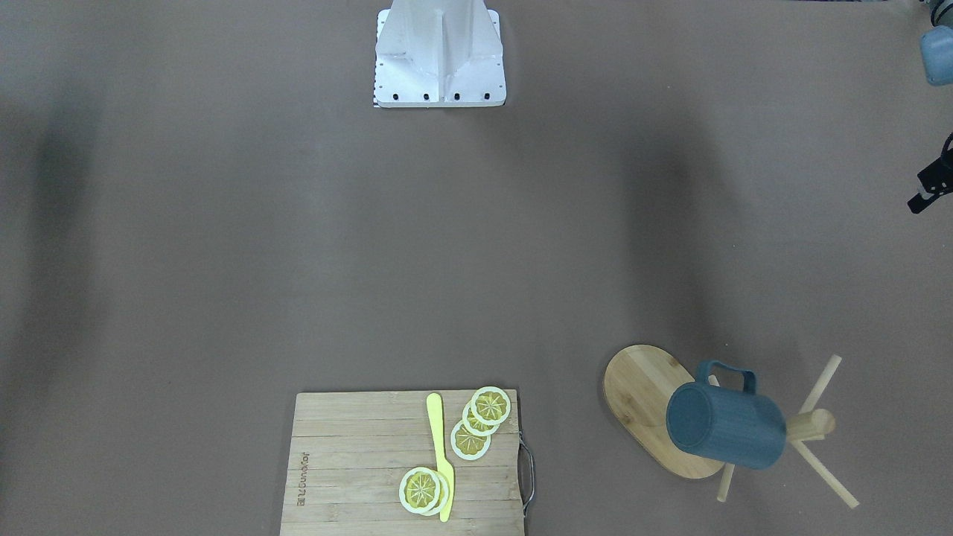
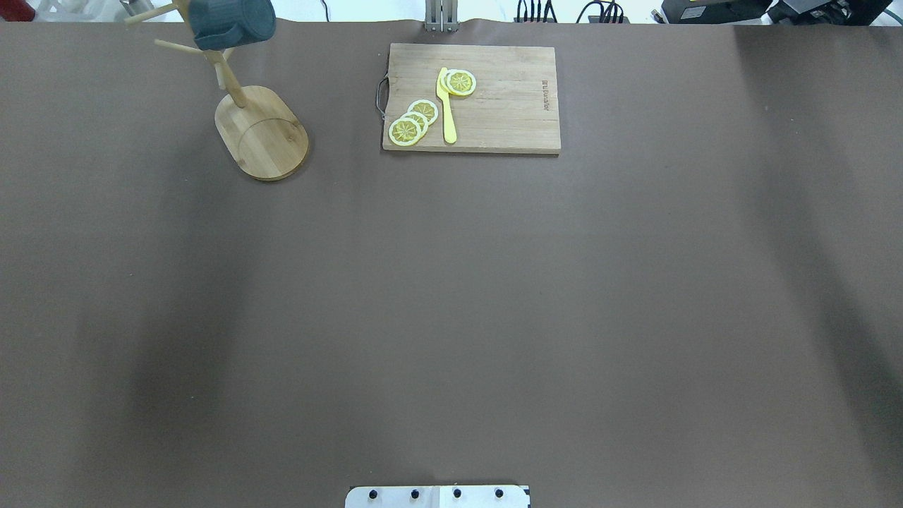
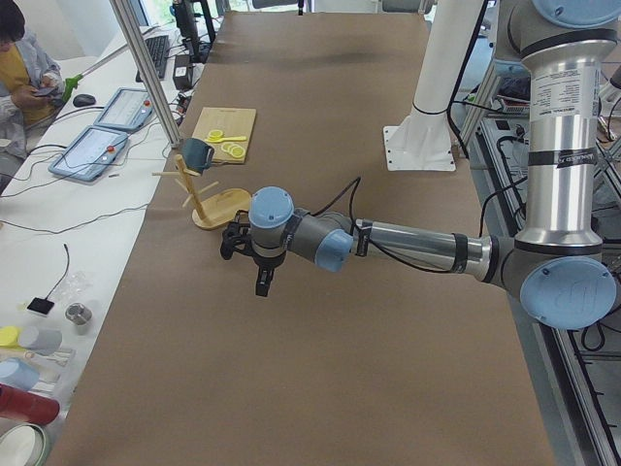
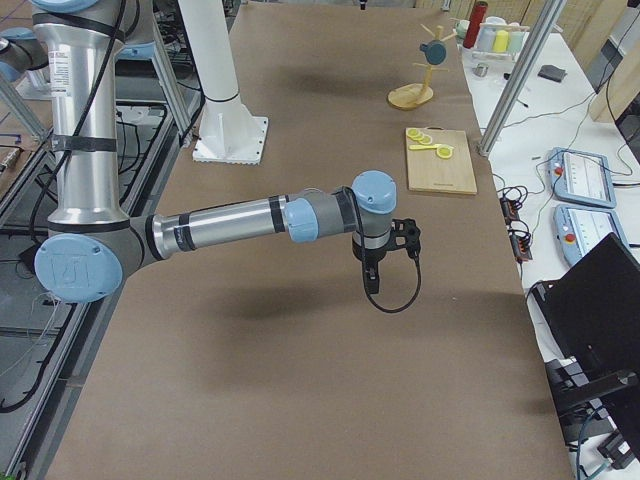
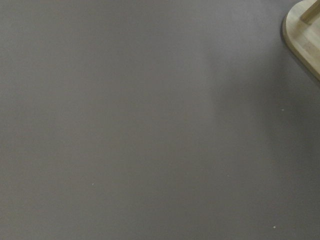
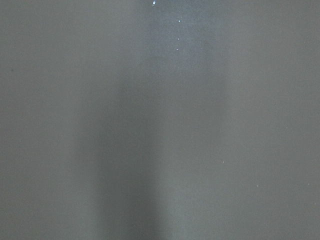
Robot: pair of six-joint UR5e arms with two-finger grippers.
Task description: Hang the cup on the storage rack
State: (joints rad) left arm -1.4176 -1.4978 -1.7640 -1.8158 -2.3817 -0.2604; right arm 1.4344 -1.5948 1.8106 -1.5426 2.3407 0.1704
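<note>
The dark slate-blue cup (image 1: 726,424) hangs on a peg of the bamboo storage rack (image 1: 640,394), tilted on its side with its handle over the peg. It also shows in the overhead view (image 2: 233,21), above the rack's oval base (image 2: 264,134). My left gripper (image 3: 262,282) hovers over bare table, apart from the rack (image 3: 221,209) on its near side. Only a black part of it shows at the front view's right edge, so I cannot tell whether it is open or shut. My right gripper (image 4: 372,280) hangs over the table, far from the rack (image 4: 410,97); I cannot tell its state.
A wooden cutting board (image 2: 508,99) with lemon slices (image 2: 413,121) and a yellow knife (image 2: 446,106) lies beside the rack at the table's far edge. The left wrist view shows a corner of the rack's base (image 5: 305,35). The robot's white pedestal (image 1: 439,56) stands at the table's edge.
</note>
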